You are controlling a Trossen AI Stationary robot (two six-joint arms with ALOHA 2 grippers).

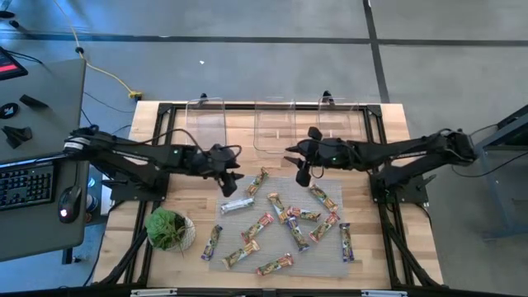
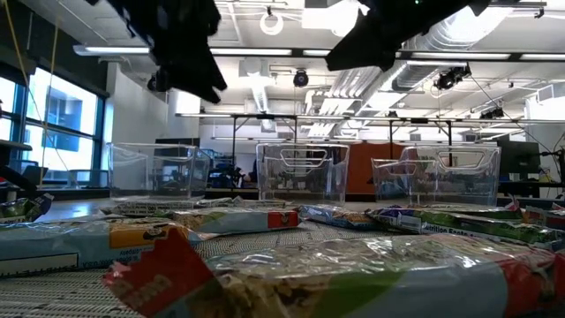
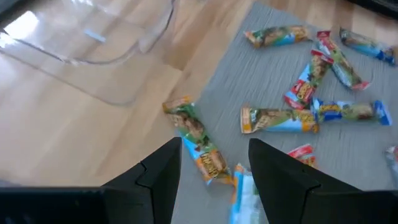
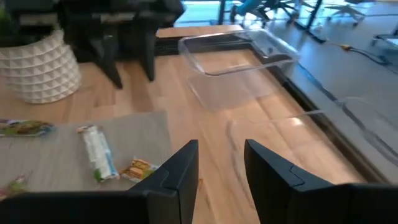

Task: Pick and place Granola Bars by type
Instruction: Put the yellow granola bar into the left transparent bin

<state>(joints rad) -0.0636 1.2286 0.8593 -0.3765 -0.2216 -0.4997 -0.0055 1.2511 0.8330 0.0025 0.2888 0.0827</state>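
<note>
**Both claws hang open over the far edge of the mat, bars all loose**

We see the left gripper [image 1: 224,176] hovering above the mat's [image 1: 330,256] far-left corner, fingers [image 3: 163,171] spread and nothing between them. Under it, in the left wrist view, a green-and-orange bar [image 3: 198,142] lies slanted on the mat's edge, with a pale bar [image 3: 244,196] just beside it, partly behind the finger.

Over on the right, the right gripper [image 1: 299,165] hangs near the mat's far edge, in front of the middle bin [image 1: 275,125]. Its fingers [image 4: 180,168] stand apart too, released, holding nothing, with bare wood showing between them.

We count about a dozen bars [image 1: 280,219] scattered on the mat, none in any bin. A silver one [image 1: 235,205] lies near the left gripper; a purple one [image 1: 346,242] sits at the right side, another purple one [image 1: 212,242] on the wood just left of the mat. A green-yellow one [image 1: 275,265] lies at the near edge.

Three clear bins stand in a row along the far side: the left bin [image 1: 206,122], the middle one, and the right bin [image 1: 340,115]. A plant [image 1: 167,228] in a white pot sits at the near left, beside the mat
</note>
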